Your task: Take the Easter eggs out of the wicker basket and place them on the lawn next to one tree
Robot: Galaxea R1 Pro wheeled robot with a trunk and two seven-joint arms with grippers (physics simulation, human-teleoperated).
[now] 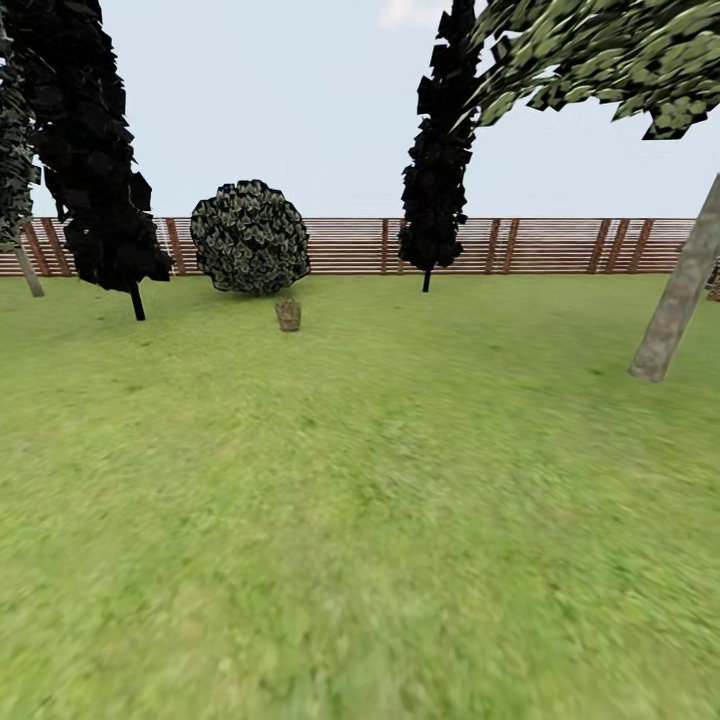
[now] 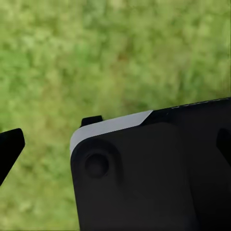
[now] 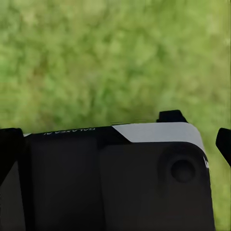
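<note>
Head view: wicker basket on lawn before bush; end effector states and mirrored wrist lettering indiscernible.

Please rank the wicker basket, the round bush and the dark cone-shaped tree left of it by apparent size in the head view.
1. Dark cone-shaped tree, largest, cropped at the top.
2. Round bush.
3. Wicker basket, by far the smallest, just in front of the bush.

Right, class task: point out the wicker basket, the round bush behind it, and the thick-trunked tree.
wicker basket (image 1: 288, 314), head view, middle of its woven side.
round bush (image 1: 250, 238), head view, centre of its foliage.
tree (image 1: 680, 295), head view, middle of its leaning grey-brown trunk.
</note>
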